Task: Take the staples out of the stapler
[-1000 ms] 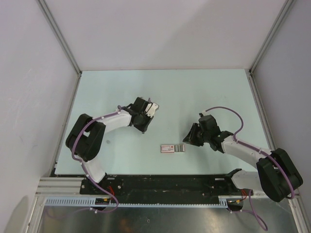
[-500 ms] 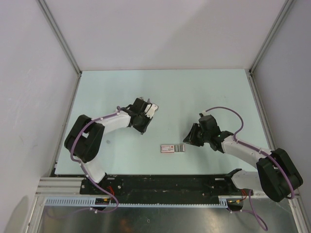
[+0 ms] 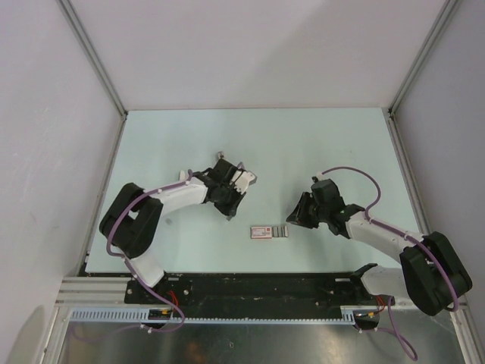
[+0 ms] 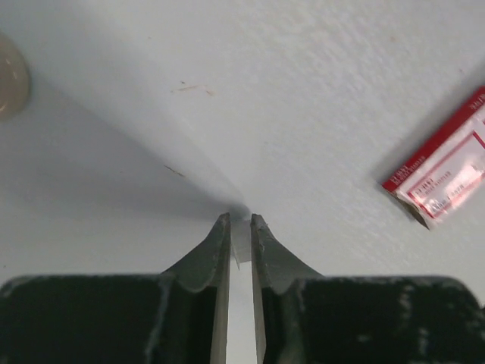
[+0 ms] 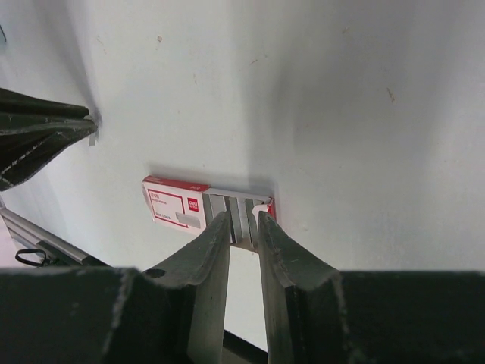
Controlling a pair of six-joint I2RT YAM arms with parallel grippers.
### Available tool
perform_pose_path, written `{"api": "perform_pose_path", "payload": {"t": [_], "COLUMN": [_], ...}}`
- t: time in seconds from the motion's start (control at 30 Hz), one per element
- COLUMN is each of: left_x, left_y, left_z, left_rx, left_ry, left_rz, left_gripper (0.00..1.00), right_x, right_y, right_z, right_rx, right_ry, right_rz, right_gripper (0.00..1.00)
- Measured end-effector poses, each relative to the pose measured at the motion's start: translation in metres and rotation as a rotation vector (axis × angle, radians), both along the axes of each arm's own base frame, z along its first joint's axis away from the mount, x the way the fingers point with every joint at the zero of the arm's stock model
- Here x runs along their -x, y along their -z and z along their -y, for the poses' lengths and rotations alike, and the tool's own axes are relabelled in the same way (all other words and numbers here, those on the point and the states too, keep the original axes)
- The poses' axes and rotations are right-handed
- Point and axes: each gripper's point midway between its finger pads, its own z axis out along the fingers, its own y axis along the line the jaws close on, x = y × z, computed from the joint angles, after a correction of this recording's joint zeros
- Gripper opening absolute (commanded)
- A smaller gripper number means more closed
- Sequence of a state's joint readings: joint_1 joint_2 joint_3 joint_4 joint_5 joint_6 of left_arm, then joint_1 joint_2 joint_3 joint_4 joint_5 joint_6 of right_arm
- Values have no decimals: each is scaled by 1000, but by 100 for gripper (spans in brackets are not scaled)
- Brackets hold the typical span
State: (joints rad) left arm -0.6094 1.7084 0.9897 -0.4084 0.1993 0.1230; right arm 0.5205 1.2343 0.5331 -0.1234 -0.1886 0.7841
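Note:
The stapler (image 3: 262,232), a small red-edged block with a pale top, lies flat on the table's near middle. The grey staples (image 3: 280,231) stick out of its right end. My left gripper (image 3: 231,214) hangs just up and left of it, tips near the table. In the left wrist view the left gripper (image 4: 240,220) is shut on a thin pale sliver, with the stapler (image 4: 447,171) off to the right. My right gripper (image 5: 242,216) hovers over the staples (image 5: 241,211), jaws narrowly open, gripping nothing. The stapler (image 5: 173,201) lies left of its tips.
Grey side walls and metal posts (image 3: 106,83) fence the pale table. A black rail (image 3: 258,287) runs along the near edge by both arm bases. A small beige round spot (image 4: 7,76) sits on the table left of my left gripper.
My left gripper has moved right and nearer, towards the stapler, and its jaws have closed further. The right arm, the stapler and the staples have not moved.

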Motion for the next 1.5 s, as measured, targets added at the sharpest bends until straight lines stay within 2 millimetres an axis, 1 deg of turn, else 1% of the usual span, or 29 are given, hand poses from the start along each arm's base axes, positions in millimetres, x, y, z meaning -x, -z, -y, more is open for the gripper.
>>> {"api": "perform_pose_path", "payload": {"t": [0.13, 0.23, 0.3, 0.47, 0.57, 0.77, 0.87, 1.0, 1.23, 1.5], "left_x": [6, 5, 4, 6, 7, 6, 7, 7, 1, 4], "left_y": [-7, -12, -14, -7, -1, 0, 0, -4, -26, -25], "left_z": [6, 10, 12, 9, 5, 2, 2, 4, 18, 17], "left_rx": [29, 38, 38, 0, -28, -45, -48, -40, 28, 22], "left_ry": [41, 71, 84, 97, 93, 85, 81, 78, 80, 61], "left_rz": [-13, 0, 6, 1, -7, -2, -6, -12, 14, 3], "left_gripper": [24, 30, 32, 37, 41, 47, 52, 53, 53, 50], "right_x": [-1, -2, -2, -3, -4, -4, -4, -4, -4, -4], "right_y": [0, 0, -1, -1, -1, -1, -1, -1, -1, -1], "right_z": [1, 2, 2, 3, 4, 4, 4, 4, 4, 4], "right_rx": [-2, -2, -3, -5, -4, -5, -5, -5, -4, -4], "right_ry": [5, 9, 11, 13, 16, 17, 17, 17, 18, 18], "right_rz": [-1, -1, 1, 3, 3, 3, 3, 3, 3, 3], "right_gripper": [26, 27, 26, 26, 26, 26, 26, 26, 26, 26]}}
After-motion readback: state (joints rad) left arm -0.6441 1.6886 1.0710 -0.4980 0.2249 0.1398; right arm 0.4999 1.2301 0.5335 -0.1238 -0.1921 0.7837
